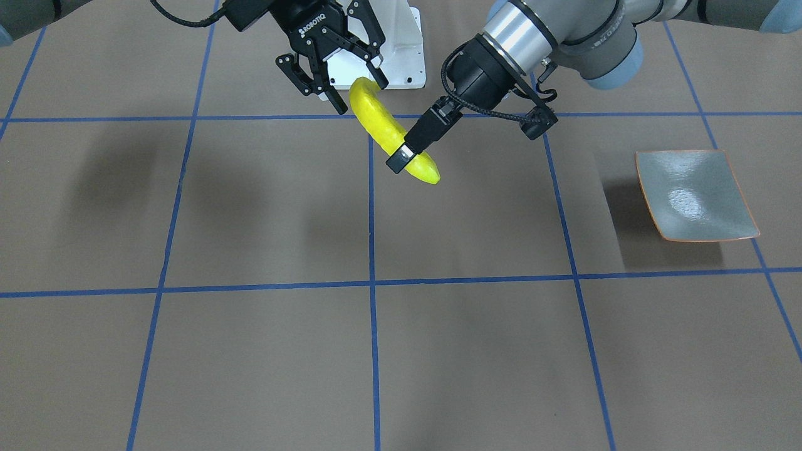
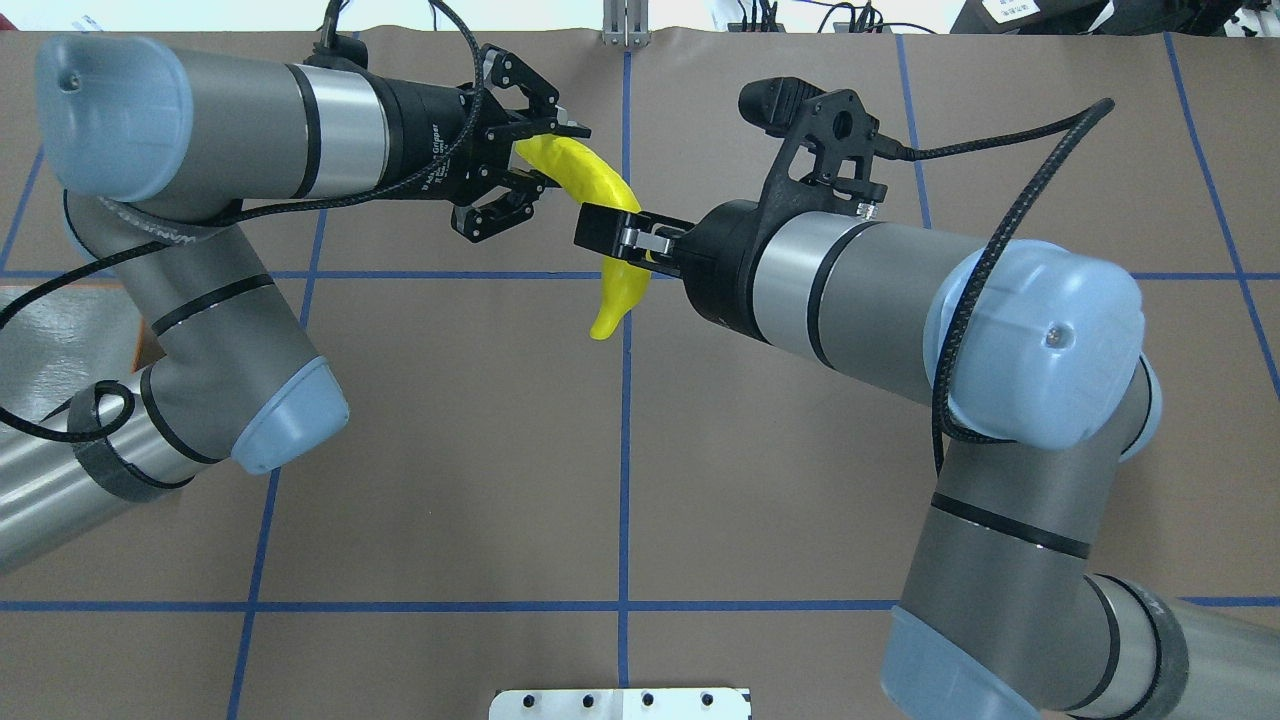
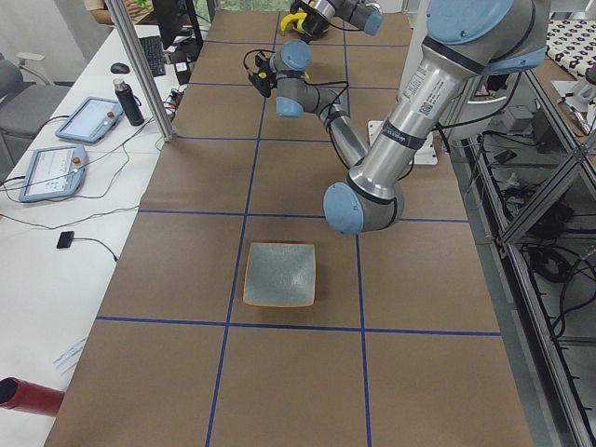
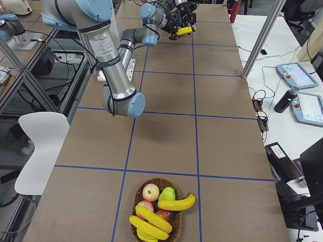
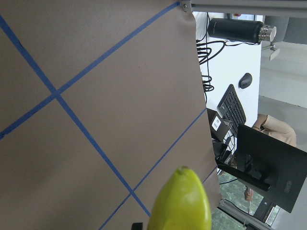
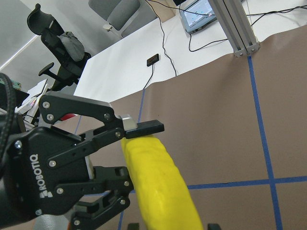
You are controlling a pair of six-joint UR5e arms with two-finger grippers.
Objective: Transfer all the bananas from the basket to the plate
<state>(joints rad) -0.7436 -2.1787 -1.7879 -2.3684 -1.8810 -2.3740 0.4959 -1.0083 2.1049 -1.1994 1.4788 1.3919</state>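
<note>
Mid-handover: my left gripper was clamped on the middle of the glossy yellow toy-like banana (image 2: 600, 200), while my right gripper had its fingers spread around the far end, not visibly closed on it, both held above the brown paper-covered table (image 2: 450, 450). I judged the next move as drawing the opened right away, then carrying to the square grey-green glazed plate (image 1: 695, 195), which sat bare; four more bananas (image 4: 161, 214) were waiting in the woven wicker basket (image 4: 176, 233).

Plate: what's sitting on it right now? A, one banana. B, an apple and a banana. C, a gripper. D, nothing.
D: the plate shows only bare glaze, and the one banana out on the table side is held in the air by the left gripper, far from it.
</note>
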